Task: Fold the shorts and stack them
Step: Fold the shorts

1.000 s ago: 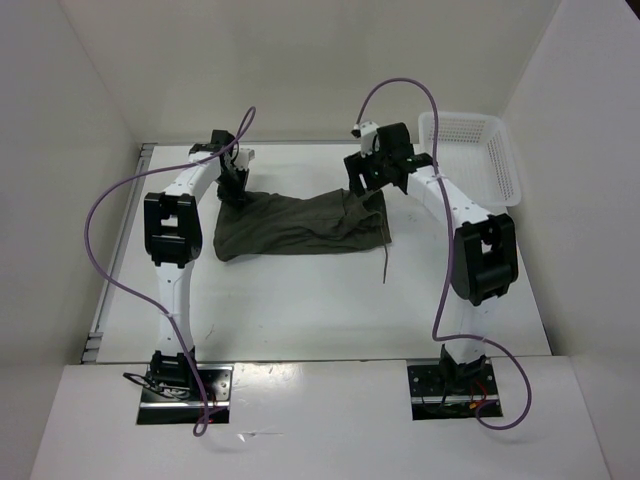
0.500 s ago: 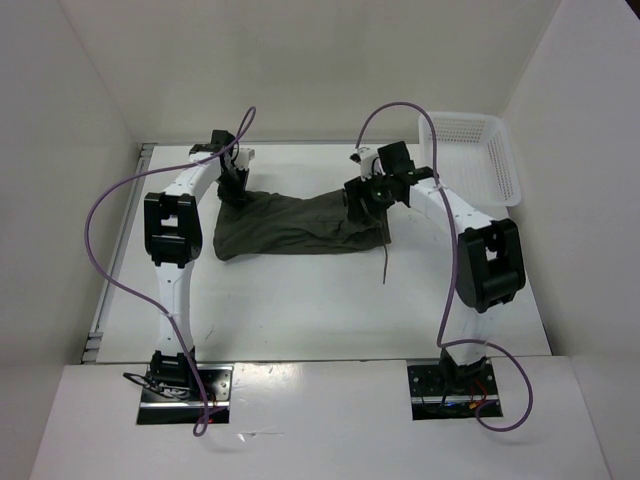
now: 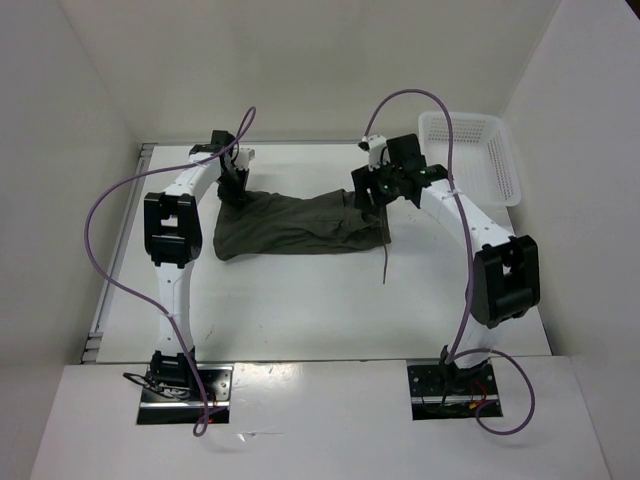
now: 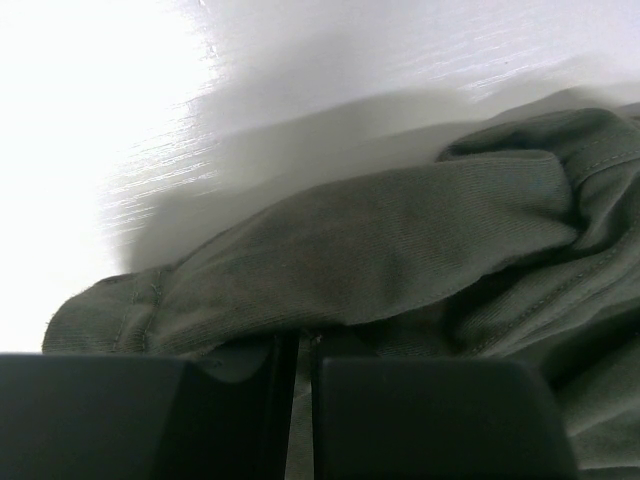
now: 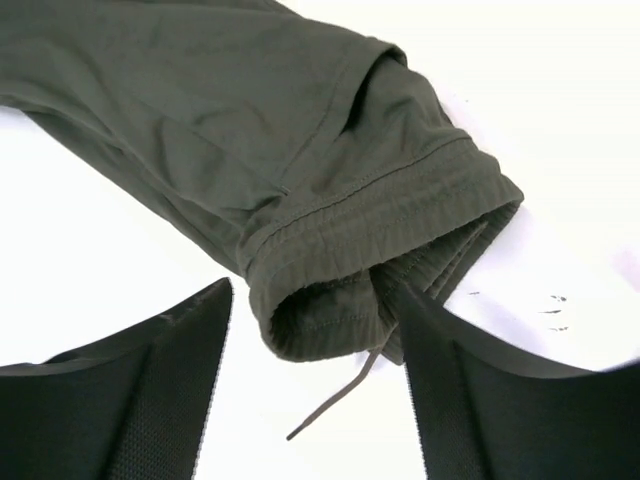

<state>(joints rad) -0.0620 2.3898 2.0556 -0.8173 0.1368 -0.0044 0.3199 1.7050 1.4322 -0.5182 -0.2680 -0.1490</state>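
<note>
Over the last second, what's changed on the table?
The right arm's elbow swung out to the right and toward the near edge; the right gripper, open, edged slightly toward the near edge over the waistband of the shorts. Nothing was gripped or released. The left gripper stayed shut on the far-left corner; shorts unmoved.

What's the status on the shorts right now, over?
Left end effector shut on the shorts, far-left corner. Right end effector open over the waistband. Shorts bunched into a narrow, rumpled strip; drawstring trailing loose. Nothing blocking.
</note>
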